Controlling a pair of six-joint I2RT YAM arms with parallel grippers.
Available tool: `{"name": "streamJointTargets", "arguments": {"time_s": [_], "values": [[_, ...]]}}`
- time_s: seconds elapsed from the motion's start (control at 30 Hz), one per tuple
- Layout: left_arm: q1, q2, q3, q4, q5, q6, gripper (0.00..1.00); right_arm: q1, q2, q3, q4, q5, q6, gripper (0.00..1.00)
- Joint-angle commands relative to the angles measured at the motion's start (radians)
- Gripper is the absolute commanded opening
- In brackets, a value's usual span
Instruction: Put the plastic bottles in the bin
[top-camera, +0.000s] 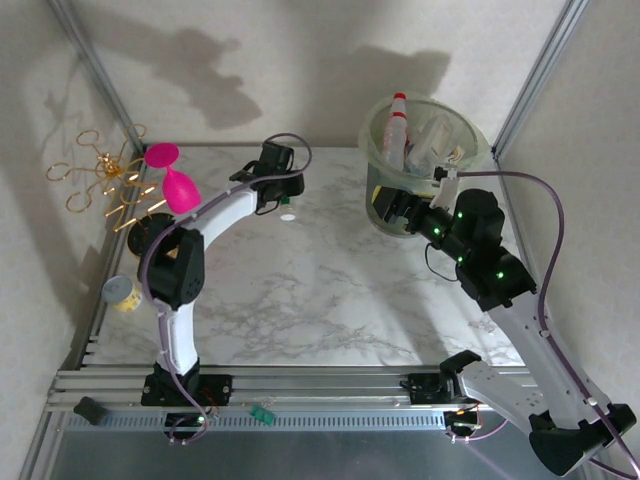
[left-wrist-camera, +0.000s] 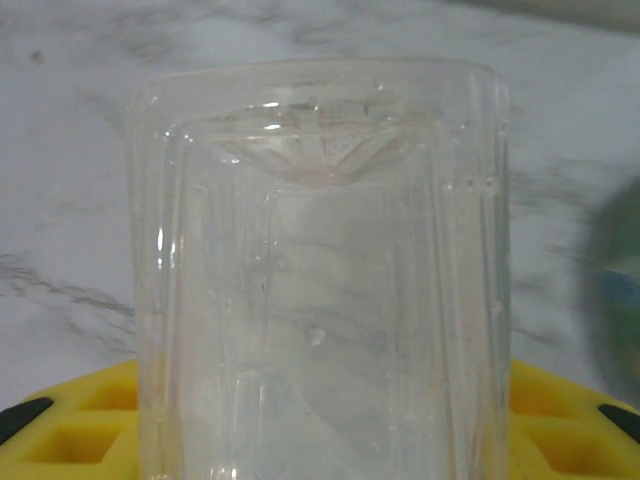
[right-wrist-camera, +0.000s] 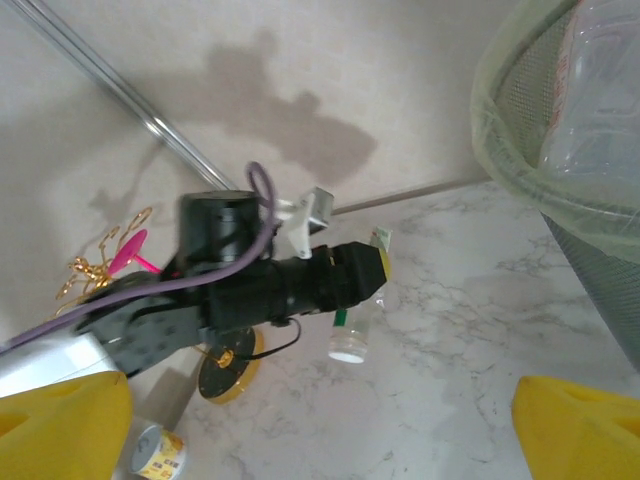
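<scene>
Left gripper (right-wrist-camera: 378, 265) is out over the far middle of the marble table (top-camera: 320, 300), clamped on a clear bottle (left-wrist-camera: 320, 300). The left wrist view is up close: ribbed see-through wall, moulded base at the far end, a yellow pad (left-wrist-camera: 80, 420) tight against each side low down, and a blurred green shape at the right edge that I can't identify. The right wrist view gives the side-on look at that grip. The bottle hangs tilted from the black gripper with its white end lowest, close to the marble, and a bit of green label up by the fingers. Can't tell whether it touches the table. From the top camera this bottle is little more than a white spot under the gripper. Right gripper (top-camera: 392, 212) is raised high against the near side of the bin (top-camera: 470, 165). Its own wrist view shows the two yellow fingers (right-wrist-camera: 580, 425) spread wide with bare marble between and nothing held. The bin stands at the far right corner, pale green and translucent with a thin liner folded over the rim. The top camera looks into it: a red-capped bottle (top-camera: 397, 120) standing up, other clear bottles jumbled beside it. The held bottle is well apart from the bin, to its left. Pink goblet (top-camera: 172, 180) and gold wire stand (top-camera: 100, 180) are at far left. A small yellow-labelled container (top-camera: 122, 292) sits at the left table edge.
</scene>
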Motion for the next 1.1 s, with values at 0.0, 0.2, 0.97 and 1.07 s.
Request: {"name": "streamJointTargets", "arguments": {"time_s": [0.0, 0.2, 0.97, 1.07], "values": [[-0.062, -0.135, -0.057, 0.024, 0.045, -0.026, 0.37, 0.006, 0.010, 0.035, -0.010, 0.018, -0.006, 0.98], [-0.135, -0.358, -0.220, 0.129, 0.198, -0.044, 0.37, 0.007, 0.075, 0.130, -0.157, 0.139, -0.061, 0.97], [-0.397, -0.588, -0.301, 0.182, 0.057, 0.253, 0.38, 0.028, 0.238, 0.227, -0.058, -0.423, 0.056, 0.91], [-0.416, -0.587, -0.300, 0.196, 0.050, 0.257, 0.38, 0.035, 0.264, 0.233, -0.072, -0.393, 0.065, 0.90]]}}
